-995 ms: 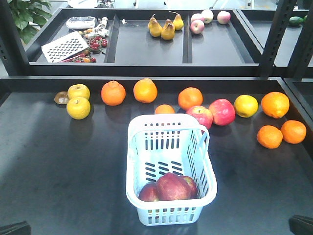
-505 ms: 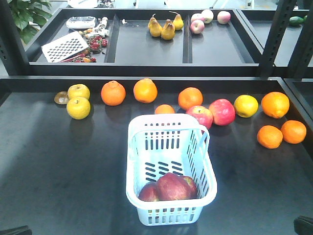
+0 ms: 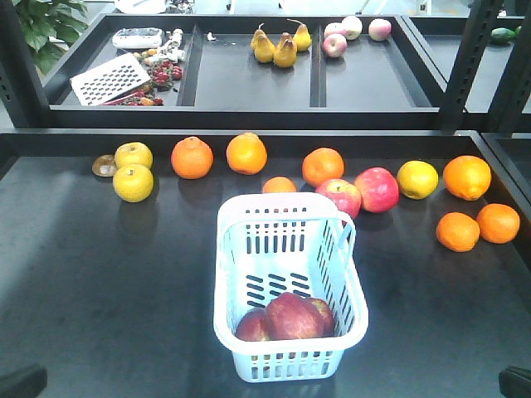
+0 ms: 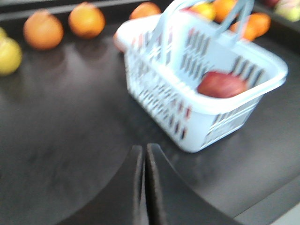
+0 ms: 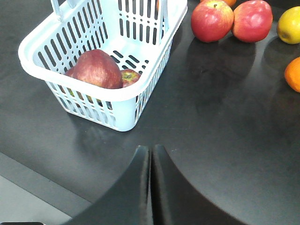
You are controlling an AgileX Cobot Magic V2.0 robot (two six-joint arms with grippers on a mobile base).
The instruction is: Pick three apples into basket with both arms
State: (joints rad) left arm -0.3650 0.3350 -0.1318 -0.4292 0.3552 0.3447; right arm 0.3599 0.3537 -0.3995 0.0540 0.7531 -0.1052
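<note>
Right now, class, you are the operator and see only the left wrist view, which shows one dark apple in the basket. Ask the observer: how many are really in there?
Observer: Three apples, bunched at the near end of the basket in the front view.
Operator: Is the right gripper carrying anything?
Observer: No. The right gripper is shut and empty, over bare table beside the basket.
Operator: What lies beyond the row of oranges?
Observer: A rear tray holding three yellow pears.

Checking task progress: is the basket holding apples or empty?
Holding apples: three dark red apples sit at the near end of the basket.
</note>
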